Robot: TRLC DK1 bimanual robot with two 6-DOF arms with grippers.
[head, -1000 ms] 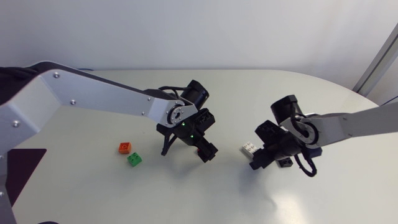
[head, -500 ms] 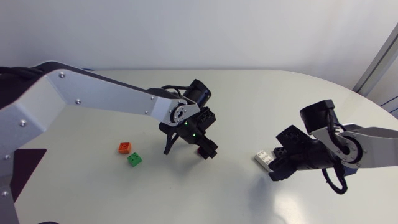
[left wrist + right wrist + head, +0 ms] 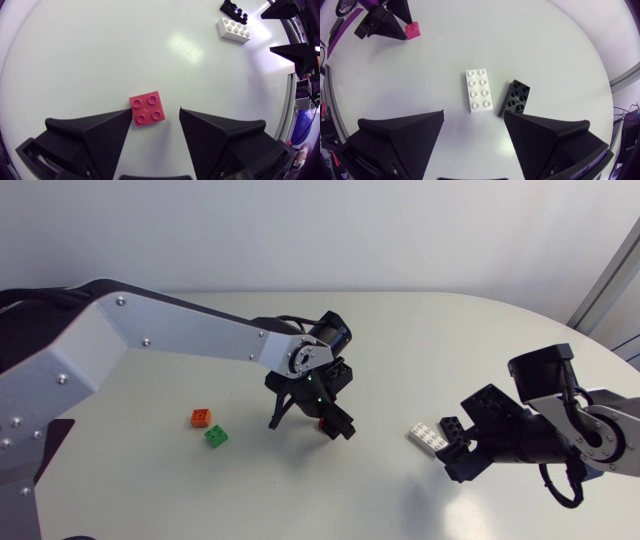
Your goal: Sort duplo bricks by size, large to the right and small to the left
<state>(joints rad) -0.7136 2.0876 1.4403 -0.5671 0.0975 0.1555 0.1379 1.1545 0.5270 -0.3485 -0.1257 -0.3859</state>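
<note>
**Change, over 1 s:** right arm drawn back toward its own table edge. The white brick [image 3: 429,436], 8 studs, has shifted the same way. Left arm has hardly moved.

**Items, placed from the white brick:**
- Black brick [image 3: 453,425]: just beside it, on its right.
- Right gripper [image 3: 473,114]: just short of it, fingers spread wide, holding nothing.
- Left gripper [image 3: 155,110]: well to its left, fingers wide.
- Red brick [image 3: 146,108], 4 studs: between the left gripper's fingers, touching 1 only.
- Orange brick [image 3: 201,418] and green brick [image 3: 216,436]: farthest left, close together.

**Surface:** table [image 3: 420,340], pale, glossy, with a rounded edge.
</note>
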